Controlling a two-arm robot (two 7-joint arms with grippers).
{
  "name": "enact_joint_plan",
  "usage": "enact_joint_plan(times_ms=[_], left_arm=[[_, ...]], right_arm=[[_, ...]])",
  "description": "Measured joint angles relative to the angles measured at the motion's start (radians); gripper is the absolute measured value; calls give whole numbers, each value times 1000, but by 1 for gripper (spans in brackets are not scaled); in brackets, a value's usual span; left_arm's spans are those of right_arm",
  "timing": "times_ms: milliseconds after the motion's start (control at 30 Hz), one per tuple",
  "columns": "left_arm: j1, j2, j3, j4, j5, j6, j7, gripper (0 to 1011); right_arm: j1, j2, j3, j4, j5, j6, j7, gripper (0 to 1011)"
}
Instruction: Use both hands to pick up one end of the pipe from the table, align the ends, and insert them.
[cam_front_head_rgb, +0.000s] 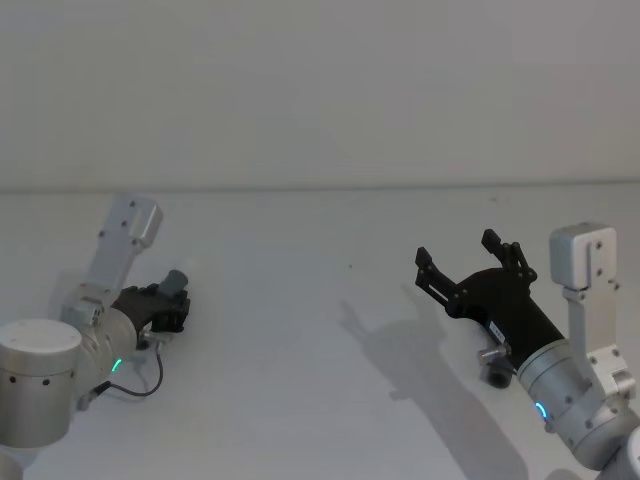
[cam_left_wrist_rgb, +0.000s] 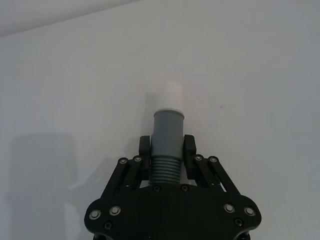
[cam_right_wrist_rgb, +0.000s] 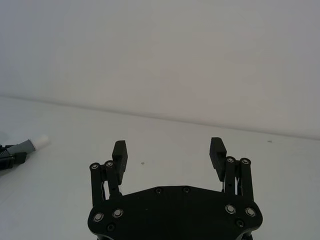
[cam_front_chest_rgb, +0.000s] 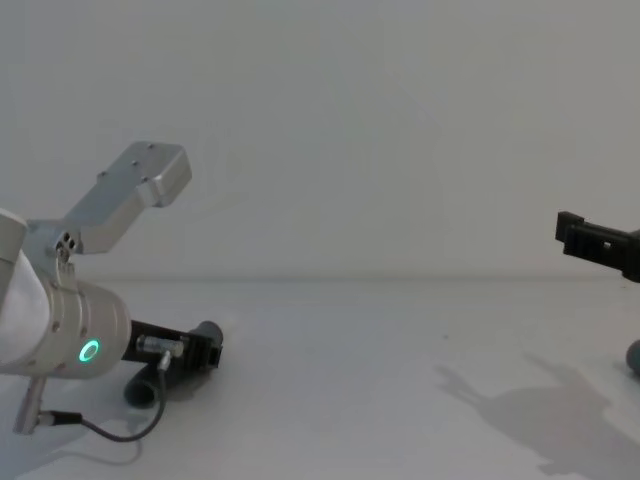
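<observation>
My left gripper (cam_left_wrist_rgb: 167, 146) is shut on a dark grey pipe piece (cam_left_wrist_rgb: 167, 132) with ribbed sides, whose white tip (cam_left_wrist_rgb: 169, 94) points away from the jaws. In the head view this gripper (cam_front_head_rgb: 168, 303) sits low over the white table (cam_front_head_rgb: 300, 330) at the left, with the pipe (cam_front_head_rgb: 178, 282) poking out. The chest view shows the piece's rear end (cam_front_chest_rgb: 140, 388) down at the table. My right gripper (cam_front_head_rgb: 470, 262) hangs open and holds nothing above the table's right side; its fingers (cam_right_wrist_rgb: 120, 152) stand wide apart. The other grey pipe piece (cam_front_head_rgb: 497, 375) lies under the right wrist, its open mouth showing.
A thin black cable (cam_front_head_rgb: 145, 385) loops off the left wrist onto the table. A plain wall (cam_front_head_rgb: 320, 90) rises behind the table's far edge. Bare table stretches between the two arms, crossed by the right arm's shadow (cam_front_head_rgb: 420, 370).
</observation>
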Motion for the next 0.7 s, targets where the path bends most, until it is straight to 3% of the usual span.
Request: enact_joint_plan(times_ms=[400,700], left_arm=[[0,0,0,0,0,0,0,354],[0,0,0,0,0,0,0,354]], right_arm=[[1,2,2,-7,0,10,2,1002],[-2,22,17,-50,2,96,6,1002]])
